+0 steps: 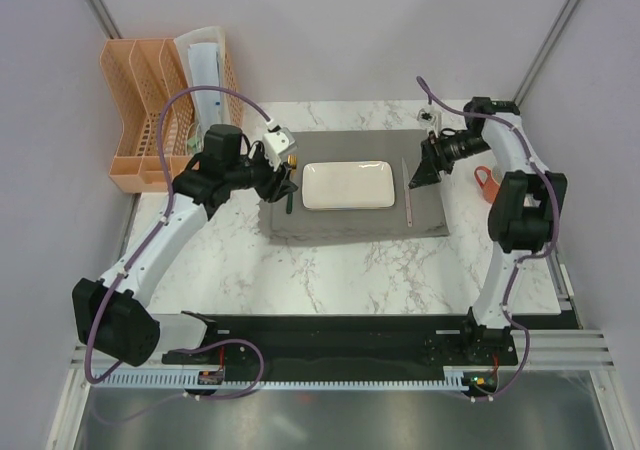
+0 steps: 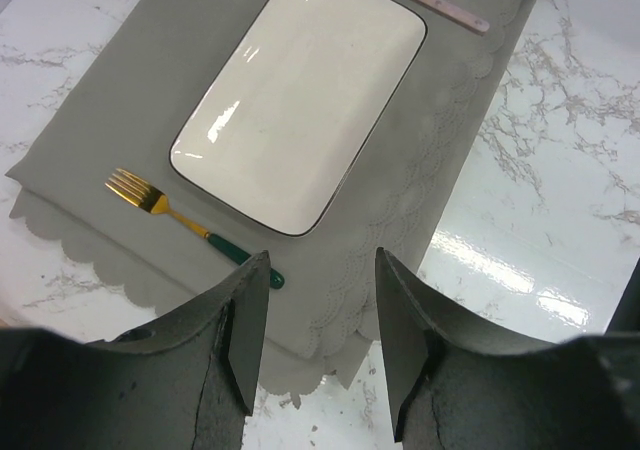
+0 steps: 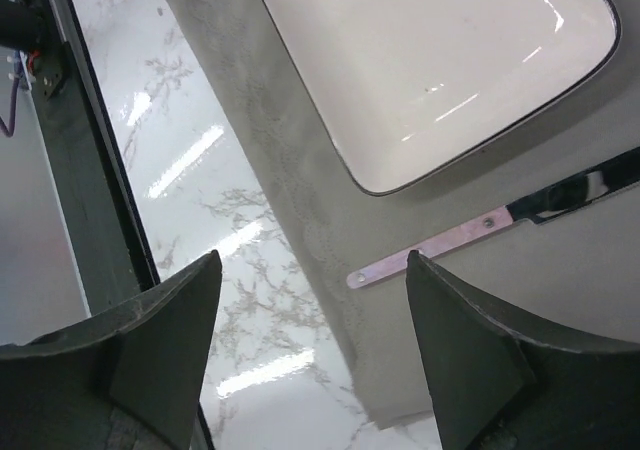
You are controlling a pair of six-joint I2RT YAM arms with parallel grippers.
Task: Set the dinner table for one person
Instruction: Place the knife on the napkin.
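Observation:
The dinner table [image 1: 330,270] is white marble. On it lies a grey scallop-edged placemat [image 1: 300,225] bearing a white rectangular plate [image 1: 348,185]. A fork [image 2: 180,218] with gold tines and a green handle lies left of the plate [image 2: 300,110]. A pink-handled knife [image 3: 500,225] lies on the mat right of the plate [image 3: 440,60]. My left gripper [image 2: 322,255] hovers open above the mat's left edge, just past the fork's handle end, with nothing between its fingers. The right gripper [image 3: 313,258] stands wide open above the knife, holding nothing.
A red mug [image 1: 486,182] stands on the marble at the right, behind the right arm. An orange slotted rack [image 1: 150,110] with a white item in it sits off the table's back left corner. Grey walls enclose the sides and back.

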